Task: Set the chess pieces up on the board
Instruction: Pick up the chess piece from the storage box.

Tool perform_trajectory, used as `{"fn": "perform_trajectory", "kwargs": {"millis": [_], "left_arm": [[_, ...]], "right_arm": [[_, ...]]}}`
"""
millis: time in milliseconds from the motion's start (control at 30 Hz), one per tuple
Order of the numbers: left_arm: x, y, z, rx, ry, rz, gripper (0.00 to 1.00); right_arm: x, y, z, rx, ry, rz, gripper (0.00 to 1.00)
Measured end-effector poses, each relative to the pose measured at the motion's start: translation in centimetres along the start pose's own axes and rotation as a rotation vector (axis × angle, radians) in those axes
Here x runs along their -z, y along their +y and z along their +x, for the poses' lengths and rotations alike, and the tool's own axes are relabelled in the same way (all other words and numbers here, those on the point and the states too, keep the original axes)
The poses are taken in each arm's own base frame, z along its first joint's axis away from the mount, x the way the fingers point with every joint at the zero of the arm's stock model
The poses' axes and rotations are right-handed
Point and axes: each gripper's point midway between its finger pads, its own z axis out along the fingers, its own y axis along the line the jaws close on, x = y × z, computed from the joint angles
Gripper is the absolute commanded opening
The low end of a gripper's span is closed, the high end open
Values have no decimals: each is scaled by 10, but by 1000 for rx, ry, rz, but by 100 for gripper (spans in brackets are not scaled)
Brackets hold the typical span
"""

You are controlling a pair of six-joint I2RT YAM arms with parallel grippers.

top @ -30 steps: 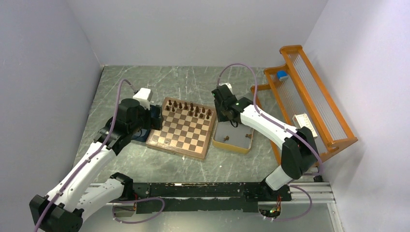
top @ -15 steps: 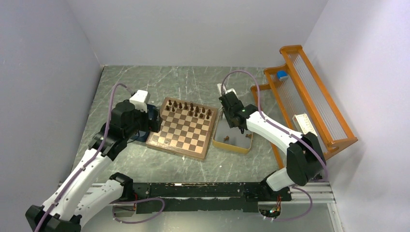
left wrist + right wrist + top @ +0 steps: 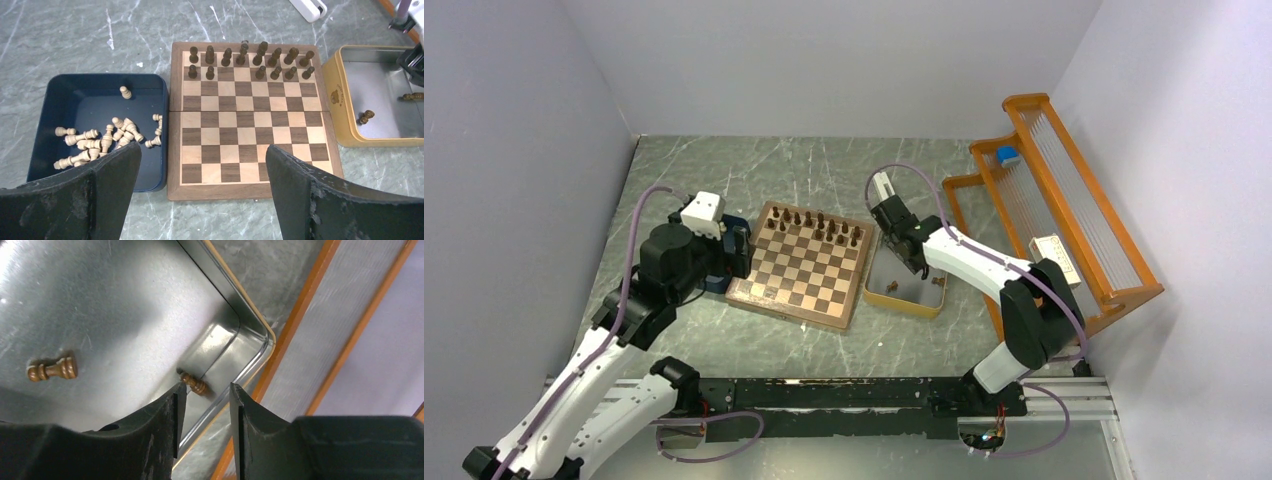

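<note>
Mid-table, a little toward the far edge: board (image 3: 802,270) lies flat on the table (image 3: 824,170). Chess pieces (image 3: 243,52) stand upright on its two ranks nearest the table's far edge (back rank filled; the rank in front shows a two-square gap, left of centre in the left wrist view).

Just beside the board's right edge: yellow-rimmed tin (image 3: 332,100). Two dark pieces lie on their sides inside it. Right-hand piece (image 3: 194,384) lies near the tin's right wall, about midway along it. Loose piece (image 3: 51,370) lies well apart from it on the tin floor.

Right gripper (image 3: 207,392): reaching down into the tin, jaws parted by a narrow gap, grasping nothing. Right-hand piece sits just past the fingertips, nearest the left-hand finger in the wrist view (contact cannot be told).

Left gripper (image 3: 202,152): jaws spread wide, released, held above the blue tray (image 3: 95,100) by the board's left edge. Blue tray sits against that edge and holds light pieces (image 3: 100,140), most lying in a heap, one upright apart from the rest.

Orange rack (image 3: 1064,215) stands along the table's right edge.
</note>
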Motion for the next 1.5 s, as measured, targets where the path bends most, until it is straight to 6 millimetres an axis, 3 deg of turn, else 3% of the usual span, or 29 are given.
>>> {"fn": "perform_trajectory", "kwargs": {"millis": [167,367,567,1200,1500], "left_arm": [[9,4,-8,5,-44,-20,99],[10,6,-9,4,-50,-31,99],[10,4,-9,1,-49,-28,99],[10,1,-8,-5,-47,-18,99],[12,2,-8,0,-51,-26,99]], "right_arm": [[-5,2,12,92,43,-8,40],[-15,14,40,229,127,-57,38],[-20,16,49,345,148,-84,36],[-41,33,51,484,170,-158,35],[-45,28,44,486,182,-126,32]]}}
